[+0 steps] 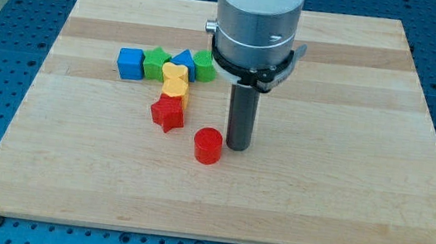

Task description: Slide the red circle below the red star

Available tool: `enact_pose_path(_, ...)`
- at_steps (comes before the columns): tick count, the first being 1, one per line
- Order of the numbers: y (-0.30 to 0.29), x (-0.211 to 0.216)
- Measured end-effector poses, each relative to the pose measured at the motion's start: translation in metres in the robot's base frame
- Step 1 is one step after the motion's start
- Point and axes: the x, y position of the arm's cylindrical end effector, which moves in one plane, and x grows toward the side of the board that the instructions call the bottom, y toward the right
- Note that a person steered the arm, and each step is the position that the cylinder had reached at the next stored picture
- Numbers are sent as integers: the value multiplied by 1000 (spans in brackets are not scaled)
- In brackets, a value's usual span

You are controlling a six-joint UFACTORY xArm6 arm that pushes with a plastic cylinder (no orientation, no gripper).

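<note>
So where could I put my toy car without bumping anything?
The board is bare right of my tip and along the bottom edge. It's crowded upper left: blue cube, yellow block, red star; the red circle is just left of my tip.

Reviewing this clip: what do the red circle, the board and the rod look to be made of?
Red circle: probably plastic, uniform saturated colour with a soft sheen, though painted wood is possible. Board: light wood, with visible grain and joined strips, matte finish. Rod: dark, smooth, likely metal or hard plastic; my tip rests just to the view's right of the circle. The red star looks like the same material as the circle.
</note>
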Motion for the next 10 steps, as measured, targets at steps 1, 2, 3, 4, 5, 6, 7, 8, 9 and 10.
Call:
enact_pose_path(1,17,0)
enact_pose_path(2,22,3)
enact_pose_path(3,22,14)
enact_pose_path(4,17,16)
enact_pose_path(5,6,16)
enact_pose_path(6,-12,16)
enact_pose_path(7,-29,16)
enact_pose_path(8,-40,16)
enact_pose_path(9,-42,16)
enact_pose_path(10,-42,27)
